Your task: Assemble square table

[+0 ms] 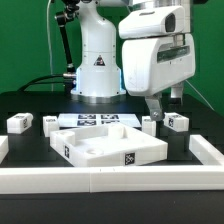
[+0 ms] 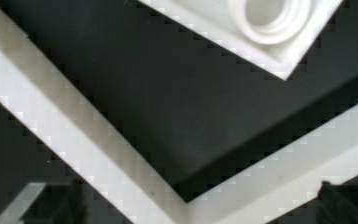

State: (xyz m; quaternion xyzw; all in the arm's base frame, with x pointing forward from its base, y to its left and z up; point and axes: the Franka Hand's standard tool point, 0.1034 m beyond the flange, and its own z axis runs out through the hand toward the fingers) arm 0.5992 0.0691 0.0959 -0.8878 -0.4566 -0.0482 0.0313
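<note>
hand (image 1: 157,108) hangs right of centre in the exterior view, fingers (image 2: 25,205) spread wide, nothing between them; square top (image 1: 108,146) lies flat on the black tabletop (image 1: 30,145), lower centre of frame; a leg (image 1: 148,126) stands just under the hand in the picture, apart from the top; wrist view catches the top's corner and the white rail (image 2: 87,130)

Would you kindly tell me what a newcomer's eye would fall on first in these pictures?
The bulky white arm with its open pincer hangs at the exterior view's right, over the black table. Front and centre lies the large white square top, with small block legs loose on either side.
</note>
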